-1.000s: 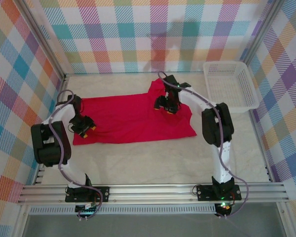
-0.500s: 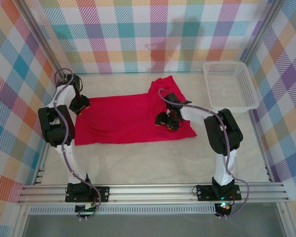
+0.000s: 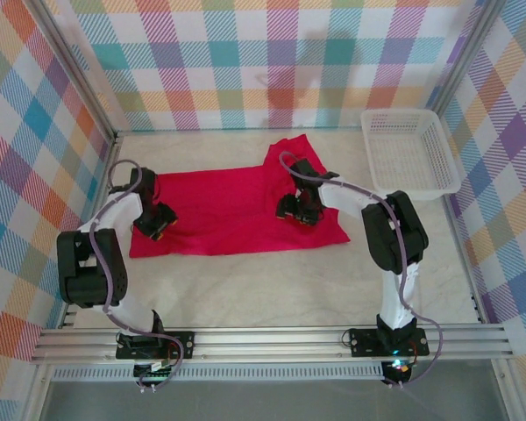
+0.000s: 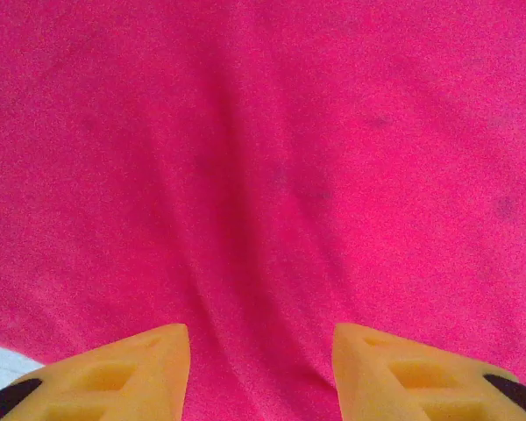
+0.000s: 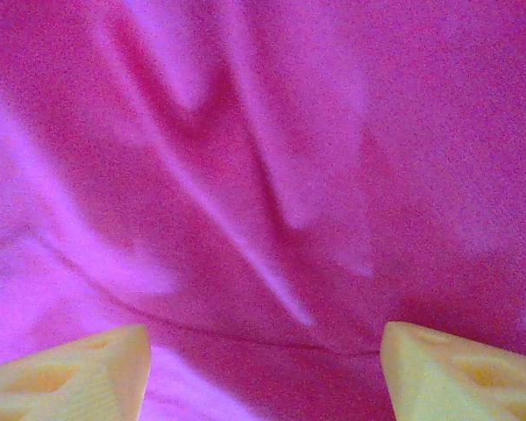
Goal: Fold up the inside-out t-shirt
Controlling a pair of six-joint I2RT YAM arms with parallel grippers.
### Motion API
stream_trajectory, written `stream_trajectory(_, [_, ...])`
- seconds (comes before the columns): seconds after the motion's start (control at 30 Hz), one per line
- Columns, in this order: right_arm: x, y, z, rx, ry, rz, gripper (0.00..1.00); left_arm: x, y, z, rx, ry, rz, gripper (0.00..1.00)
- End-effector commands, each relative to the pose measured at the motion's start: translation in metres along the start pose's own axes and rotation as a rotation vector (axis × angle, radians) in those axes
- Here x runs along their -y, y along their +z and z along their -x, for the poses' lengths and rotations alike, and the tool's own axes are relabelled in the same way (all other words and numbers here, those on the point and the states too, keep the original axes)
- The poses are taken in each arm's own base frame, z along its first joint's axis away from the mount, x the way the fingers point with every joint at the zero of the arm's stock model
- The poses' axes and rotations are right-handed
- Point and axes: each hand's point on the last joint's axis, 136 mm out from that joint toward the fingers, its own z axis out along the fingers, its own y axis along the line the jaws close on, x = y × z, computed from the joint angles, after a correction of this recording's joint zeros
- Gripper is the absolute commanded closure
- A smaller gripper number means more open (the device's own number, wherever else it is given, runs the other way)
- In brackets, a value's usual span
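Red knit cloth, thin and floppy, is what we've got here. The t-shirt lies spread out on the surface with both hands right on top of it. The left hand sits over one end, with a sliver of bare surface just outside its left finger. The right hand is over the rumpled patch toward the other end.

Both hands are spread, yellow fingers apart, with nothing pinched yet. The right one looks opened wider than the left.

Our guess on handling is that it's super light, has zero stiffness, and isn't fragile. It'll sag from wherever we grab it and drag the rest along, so lifting one spot alone will probably bunch everything up.

Under the left hand the cloth is nearly flat, just one soft crease running away from the fingers. A pinch there likely has to press down and scrape up a fold, or shift to the edge beside it.

Under the right hand there are raised ridges right between the fingers, which look like an easy bite. Layers may come up together though; we can't tell how many are stacked there.
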Motion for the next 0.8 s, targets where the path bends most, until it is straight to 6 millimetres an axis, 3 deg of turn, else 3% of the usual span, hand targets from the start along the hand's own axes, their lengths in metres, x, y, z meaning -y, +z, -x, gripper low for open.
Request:
stream_trajectory(0.0, [0.048,0.018,-0.042,-0.119,0.046,-0.145,0.30,-0.022,0.022,0.010,-0.018,-0.086,0.014,0.53])
stream_trajectory(0.13, [0.081,0.018,-0.092,-0.189,0.096,-0.189,0.30,-0.055,0.033,0.013,-0.044,-0.157,0.063,0.54])
stream_trajectory(0.3, [0.107,0.003,-0.152,-0.251,0.061,-0.258,0.30,-0.072,0.019,-0.005,-0.041,-0.159,0.078,0.54])
stream_trajectory(0.43, [0.109,-0.018,-0.170,-0.243,0.031,-0.264,0.30,-0.085,-0.007,-0.026,-0.019,-0.135,0.073,0.54])
stream_trajectory(0.57, [0.085,-0.052,-0.139,-0.129,-0.033,-0.219,0.29,-0.073,-0.045,-0.018,0.078,-0.137,-0.013,0.54])
stream_trajectory(0.67, [0.051,-0.081,-0.089,0.013,-0.080,-0.150,0.24,-0.041,-0.073,-0.002,0.141,-0.112,-0.126,0.53])
stream_trajectory(0.77, [0.040,-0.098,-0.029,0.147,-0.053,-0.136,0.23,0.003,-0.085,0.017,0.163,-0.013,-0.174,0.48])
